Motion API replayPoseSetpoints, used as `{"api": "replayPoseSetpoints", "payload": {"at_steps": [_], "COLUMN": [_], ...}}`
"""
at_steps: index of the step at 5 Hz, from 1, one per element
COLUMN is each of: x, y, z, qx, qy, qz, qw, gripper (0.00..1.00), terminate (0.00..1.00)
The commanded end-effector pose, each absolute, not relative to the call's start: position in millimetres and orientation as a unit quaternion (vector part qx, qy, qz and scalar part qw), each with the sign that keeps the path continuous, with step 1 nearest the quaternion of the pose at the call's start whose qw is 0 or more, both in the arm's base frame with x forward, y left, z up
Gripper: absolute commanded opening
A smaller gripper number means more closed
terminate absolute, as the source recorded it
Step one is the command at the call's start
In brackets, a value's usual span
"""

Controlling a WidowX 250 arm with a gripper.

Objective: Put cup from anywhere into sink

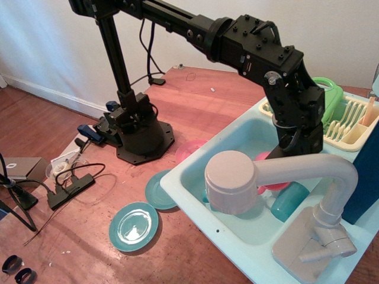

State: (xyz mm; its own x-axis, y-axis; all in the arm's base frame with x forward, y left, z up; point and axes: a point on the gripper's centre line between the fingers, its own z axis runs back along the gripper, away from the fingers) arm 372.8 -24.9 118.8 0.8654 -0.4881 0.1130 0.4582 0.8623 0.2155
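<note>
Down in the sink goes my gripper, tips lost behind the faucet, so I can't tell if the jaws are clamped or parted. Cup is right there below it, a sliver of pink peeking out between the faucet head and the arm, low inside the basin. Whether it's resting on the floor or hanging from me, I can't make out from this angle.

Teal tumbler lies just at the cup's 4 o'clock, close enough to bump. Dish rack with the green board sits up at 1 o'clock, well clear. Pink bowl is outside the rim at 9 o'clock, and two teal plates lie on the tabletop at 8.

My read on the cup: light, hollow plastic, stiff enough not to crush, but smooth, so it could skid or tip when let go. Best hold is across the rim wall, handle turned away from the pads. Looks like the placing is nearly done; a gentle release, low, should keep it from bouncing into the tumbler.
</note>
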Motion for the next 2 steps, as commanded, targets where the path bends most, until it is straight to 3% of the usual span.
{"api": "replayPoseSetpoints", "payload": {"at_steps": [1,2], "x": [360.5,339.4], "y": [6.0,19.0], "z": [183.1,206.8], "qx": [0.139,0.164], "qy": [-0.096,-0.092], "qz": [-0.229,-0.205], "qw": [0.959,0.961], "gripper": [1.0,1.0], "terminate": [0.0,1.0]}}
